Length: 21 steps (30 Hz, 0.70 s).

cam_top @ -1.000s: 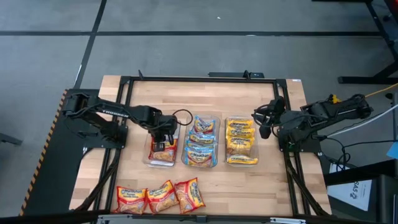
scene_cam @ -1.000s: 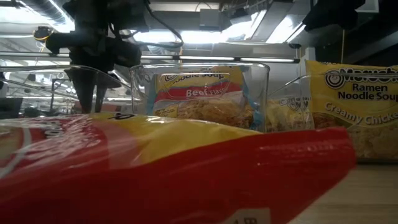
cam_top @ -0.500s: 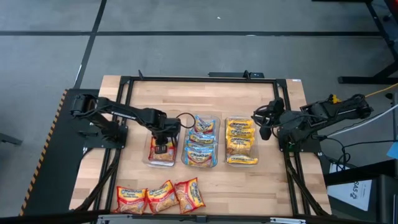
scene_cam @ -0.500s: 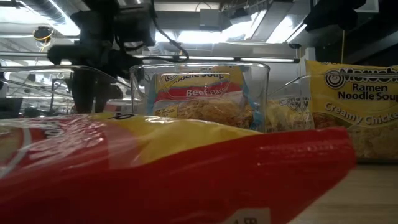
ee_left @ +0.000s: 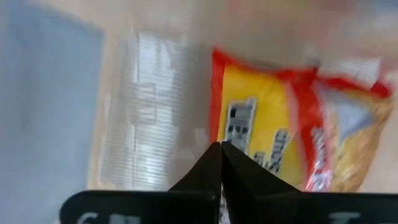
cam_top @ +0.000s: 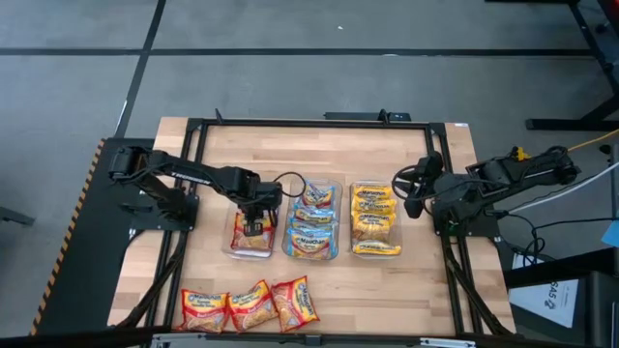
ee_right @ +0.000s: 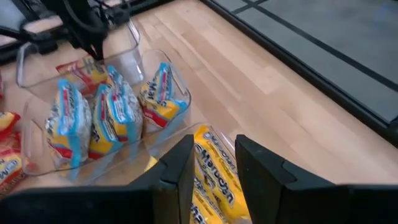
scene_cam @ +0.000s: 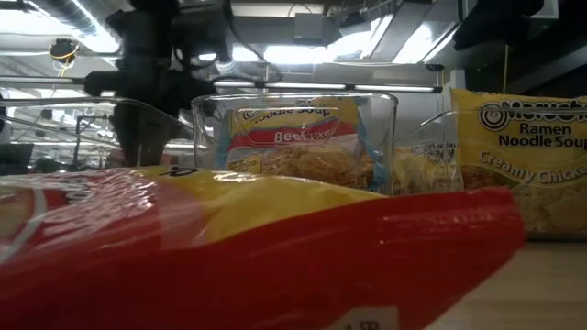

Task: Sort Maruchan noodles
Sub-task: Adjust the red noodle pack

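From above, the left end effector (cam_top: 255, 224) is down inside the left tub (cam_top: 235, 249), tips pressed together right over the red noodle packet (cam_top: 253, 238) lying there, with that arm stretched out low across the bench (cam_top: 387, 280) from the left. Whether it pinches the wrapper or is clenched on nothing, I can't tell. The blue-trimmed packets (cam_top: 311, 220) fill the middle tub and the yellow packets (cam_top: 373, 220) the right one; three more red packets (cam_top: 250, 305) wait in a row at the near edge. The right end effector (cam_top: 407, 189) hangs just beside the yellow tub, arm folded back.

At bench level a red packet fills the foreground, and the left arm drops in behind it from above.

The left wrist camera shows both fingers (ee_left: 211, 171) meeting in a point over the red and yellow wrapper.

The right wrist camera shows its own fingers (ee_right: 180, 165) parted with nothing between them, above a yellow packet (ee_right: 214, 180).

To do this well, I'd say the left arm should rise straight up clear of the tub walls without dragging the packet, then go for the row at the near edge.
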Tool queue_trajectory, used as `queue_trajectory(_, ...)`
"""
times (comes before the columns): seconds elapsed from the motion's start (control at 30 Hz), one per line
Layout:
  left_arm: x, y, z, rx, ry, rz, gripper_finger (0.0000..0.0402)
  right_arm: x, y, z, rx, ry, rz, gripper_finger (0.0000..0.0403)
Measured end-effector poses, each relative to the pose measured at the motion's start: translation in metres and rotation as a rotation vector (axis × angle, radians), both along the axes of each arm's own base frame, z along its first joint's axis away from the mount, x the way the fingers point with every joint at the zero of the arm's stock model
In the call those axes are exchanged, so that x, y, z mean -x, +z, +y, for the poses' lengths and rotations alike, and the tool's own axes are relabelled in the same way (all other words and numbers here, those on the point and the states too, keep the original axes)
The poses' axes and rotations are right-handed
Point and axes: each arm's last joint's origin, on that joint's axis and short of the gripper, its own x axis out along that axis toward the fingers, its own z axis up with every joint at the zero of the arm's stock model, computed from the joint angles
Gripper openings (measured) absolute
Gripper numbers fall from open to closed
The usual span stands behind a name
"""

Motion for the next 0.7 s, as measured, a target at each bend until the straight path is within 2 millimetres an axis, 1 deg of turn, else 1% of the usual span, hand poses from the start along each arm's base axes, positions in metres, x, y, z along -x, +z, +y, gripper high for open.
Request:
queue_trajectory(0.07,-0.004,0.008,0.000,-0.010,-0.002,-0.016,0.0001,0.001,-0.002,0.000,0.007,0.000,0.021,0.0115)
queue_trajectory(0.2,-0.004,0.020,0.000,-0.008,-0.012,0.016,0.0001,0.004,-0.004,-0.001,0.001,-0.013,0.054,0.0115)
queue_trajectory(0.37,0.002,0.022,0.000,0.024,0.053,0.091,0.0004,0.007,-0.007,-0.002,-0.010,-0.032,0.088,0.0115)
queue_trajectory(0.47,0.002,0.022,-0.002,0.055,0.080,0.100,0.0024,0.007,-0.008,-0.002,-0.010,-0.032,0.091,0.0115)
queue_trajectory(0.7,0.002,0.022,-0.004,0.048,0.088,0.098,0.0083,0.007,-0.008,-0.002,-0.010,-0.032,0.092,0.0115)
